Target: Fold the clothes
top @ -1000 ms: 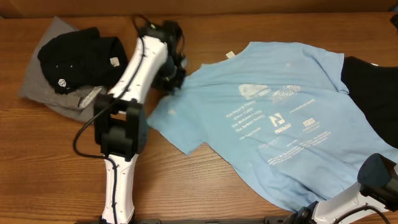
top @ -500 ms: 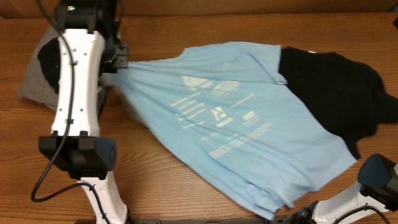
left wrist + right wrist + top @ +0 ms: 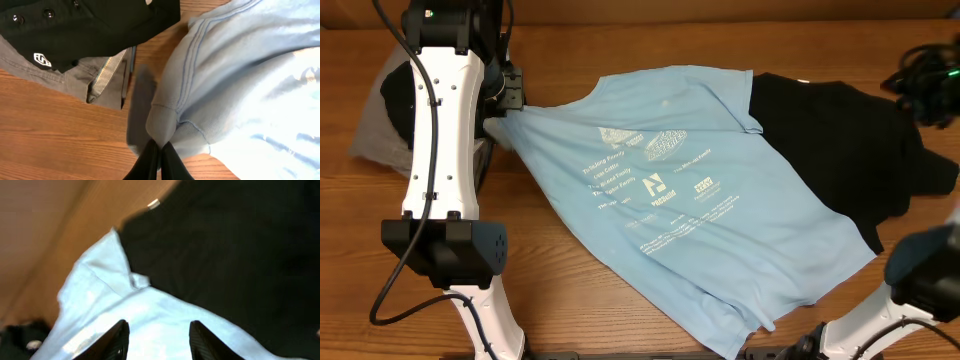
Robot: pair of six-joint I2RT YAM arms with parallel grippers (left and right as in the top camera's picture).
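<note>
Sliding toward 9 o'clock, blue shirt point(image 3: 720, 250) is uncovering black shirt point(image 3: 840, 130); left fingers point(image 3: 150, 160) are pinching the blue edge, right fingers point(image 3: 112, 340) are hovering apart.

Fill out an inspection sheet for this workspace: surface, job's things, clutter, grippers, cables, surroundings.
Surface: wooden table, bare wood around the clothes.
Job's things: light blue T-shirt spread print-up, its right edge lying over a black garment; a folded black top sits on a grey garment at far left.
Clutter: nothing seen.
Grippers: left gripper shut on the T-shirt's edge; right gripper open, holding nothing, above the black garment.
Cables: black cable loops beside the left arm's base.
Surroundings: nothing seen.
</note>
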